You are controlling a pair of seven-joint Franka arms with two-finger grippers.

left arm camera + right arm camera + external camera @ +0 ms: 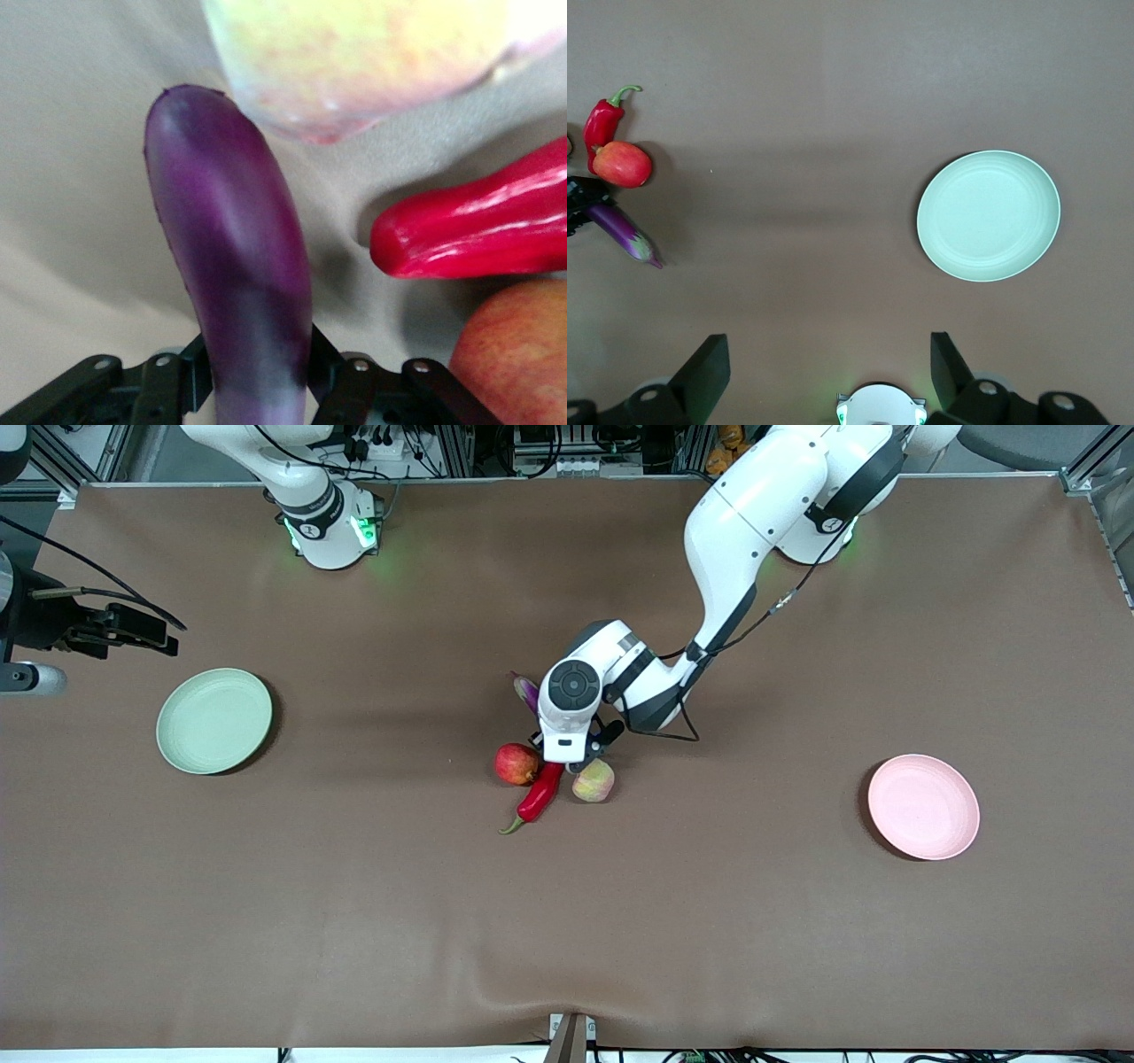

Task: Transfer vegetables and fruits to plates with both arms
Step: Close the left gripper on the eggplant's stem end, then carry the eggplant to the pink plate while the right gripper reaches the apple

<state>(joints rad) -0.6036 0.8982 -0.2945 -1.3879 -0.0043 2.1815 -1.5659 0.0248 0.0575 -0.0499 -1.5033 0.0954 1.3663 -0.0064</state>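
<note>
At the middle of the table you have all four pieces of produce bunched together, and none has reached a plate yet. Your eggplant [235, 257] lies on the cloth with the left gripper [257, 376] down around it: in the left wrist view a black finger [190, 376] sits against each side of the purple body, so you can take it as clamped on the eggplant, though I judge it not yet lifted. The peach [594, 780] lies just beside the eggplant's rounded end, the chili pepper [540, 794] runs between peach and apple [516, 763], and all three are nearer the front camera than the eggplant.

Both plates are bare: the green plate [214, 720] toward the right arm's end of the table, the pink plate [923, 807] toward the left arm's end, each well apart from the pile. So you have four transfers left, the first only at its grasp.

Your right gripper [824, 367] waits up high with its fingers spread and nothing between them, looking down on the table between the green plate and the pile.

From the front, the left arm's wrist covers most of the eggplant; only its capped end [524, 688] pokes out. The gripper's fingertips show in the left wrist view, but whether the eggplant touches the peach you cannot tell.
</note>
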